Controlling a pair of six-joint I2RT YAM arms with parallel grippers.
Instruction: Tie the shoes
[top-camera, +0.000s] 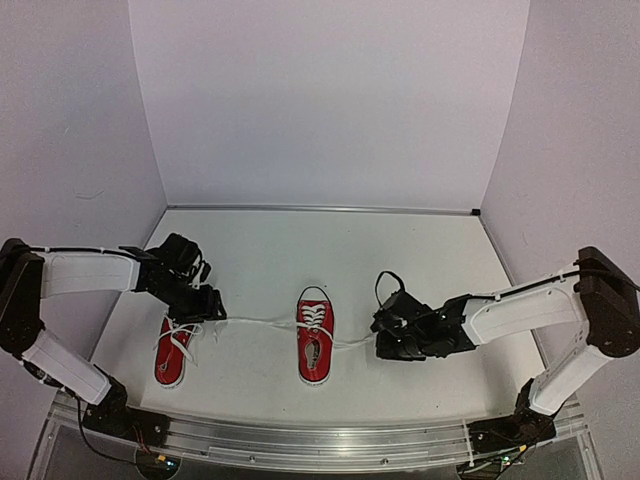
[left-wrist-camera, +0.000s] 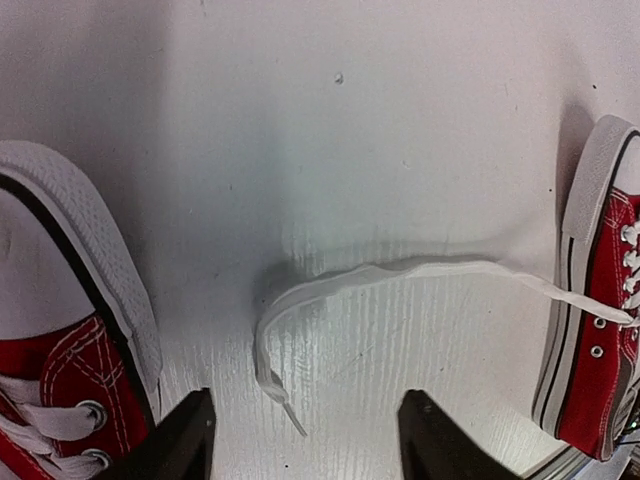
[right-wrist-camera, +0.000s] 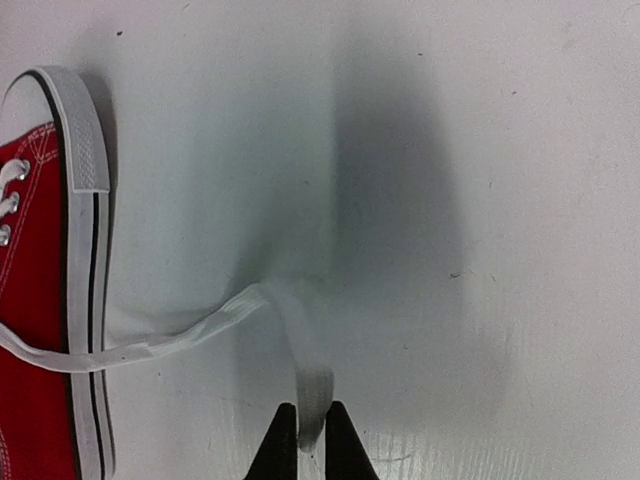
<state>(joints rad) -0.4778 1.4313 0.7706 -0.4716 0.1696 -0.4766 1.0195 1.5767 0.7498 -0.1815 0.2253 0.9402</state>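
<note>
Two small red sneakers with white laces lie on the white table: the left shoe (top-camera: 173, 352) and the middle shoe (top-camera: 314, 336). The middle shoe's laces are stretched out sideways to both sides. My left gripper (top-camera: 205, 308) is open, just above the table beside the left shoe's toe (left-wrist-camera: 70, 270); the left lace end (left-wrist-camera: 275, 385) lies loose between its fingers, not held. My right gripper (top-camera: 385, 335) is shut on the right lace end (right-wrist-camera: 312, 400), which runs back to the middle shoe (right-wrist-camera: 50, 300).
White walls enclose the table on the left, back and right. A metal rail (top-camera: 320, 440) runs along the near edge by the arm bases. The left shoe's own laces (top-camera: 178, 335) lie loose over it.
</note>
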